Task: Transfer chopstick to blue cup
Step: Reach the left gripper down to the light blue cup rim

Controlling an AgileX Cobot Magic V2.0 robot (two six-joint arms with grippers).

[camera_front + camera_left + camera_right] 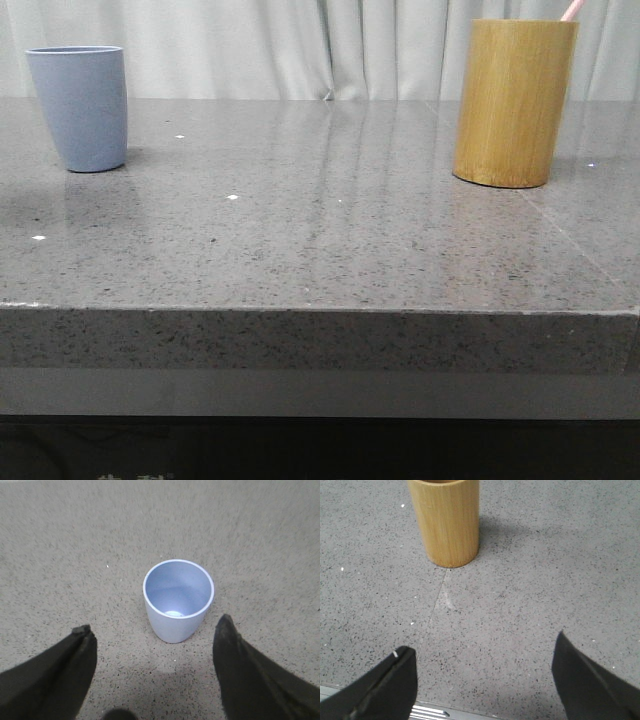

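Nearest the robot, the right gripper (482,662) hangs wide open and empty over the speckled grey stone bench (320,250), short of the tall yellow-brown bamboo cylinder (514,102). The left gripper (152,647), equally spread and empty, hovers before the matte light blue-grey tumbler (178,599), which stands hollow at far left. The thin pale pink chopstick (571,10) pokes from the cylinder's rim. Best to rise over that rim, pinch the tip squarely, then draw it straight up.

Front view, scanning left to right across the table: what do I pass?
blue cup → bamboo holder → chopstick tip poking out above the holder's right rim.
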